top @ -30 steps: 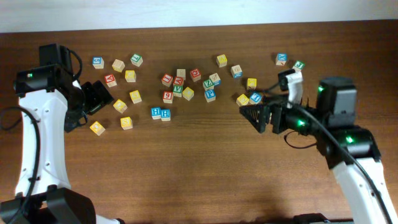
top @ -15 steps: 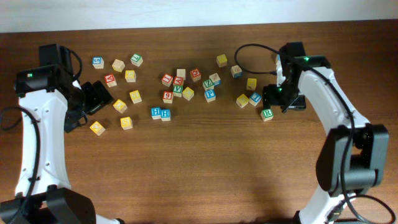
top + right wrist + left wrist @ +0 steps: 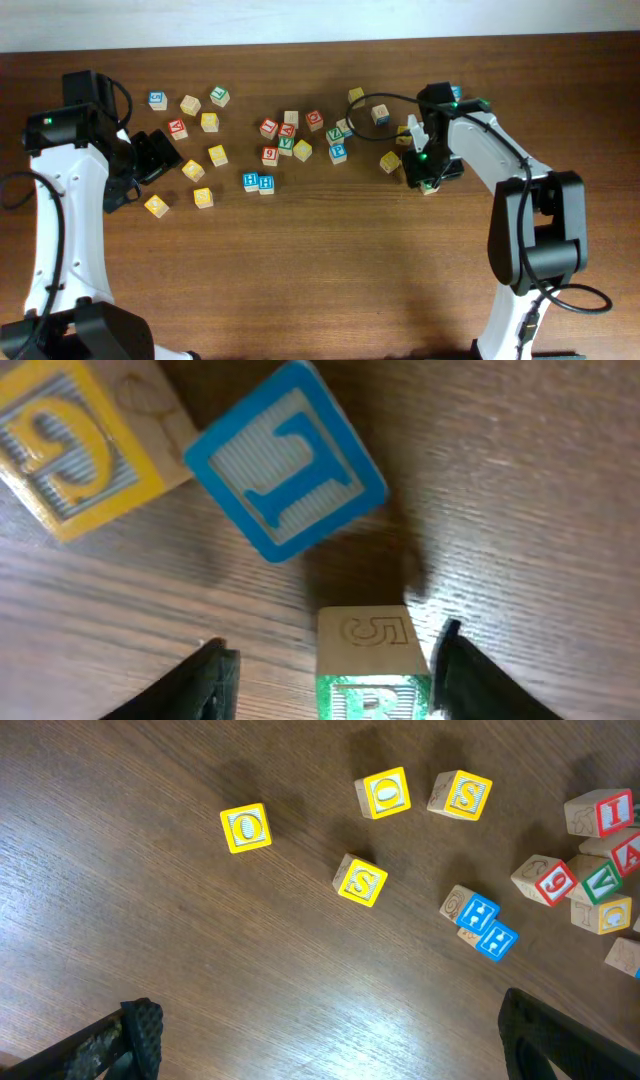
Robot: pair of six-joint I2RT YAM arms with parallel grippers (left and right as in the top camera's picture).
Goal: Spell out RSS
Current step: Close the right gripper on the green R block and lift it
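Observation:
The R cube [image 3: 368, 660], green R on a pale face, stands on the table between the spread fingers of my right gripper [image 3: 335, 685], which is open around it. In the overhead view only its edge [image 3: 430, 187] shows under the right gripper [image 3: 424, 170]. Two yellow-faced S cubes [image 3: 361, 880] [image 3: 462, 795] lie ahead of my left gripper [image 3: 340, 1055], which is open, empty and held above bare table. In the overhead view the S cubes [image 3: 203, 197] [image 3: 218, 155] lie to the right of the left gripper [image 3: 150, 160].
A blue cube [image 3: 285, 460] and a yellow cube [image 3: 70, 445] lie just beyond the R cube. Two yellow O cubes [image 3: 245, 827] [image 3: 383, 792] lie by the S cubes. Two blue H cubes [image 3: 258, 182] lie mid-table, with several more cubes [image 3: 300, 135] behind them.
My right arm has swung in from the right, and its gripper has come from beside the R cube to down over it. The left arm and the other cubes have not moved.

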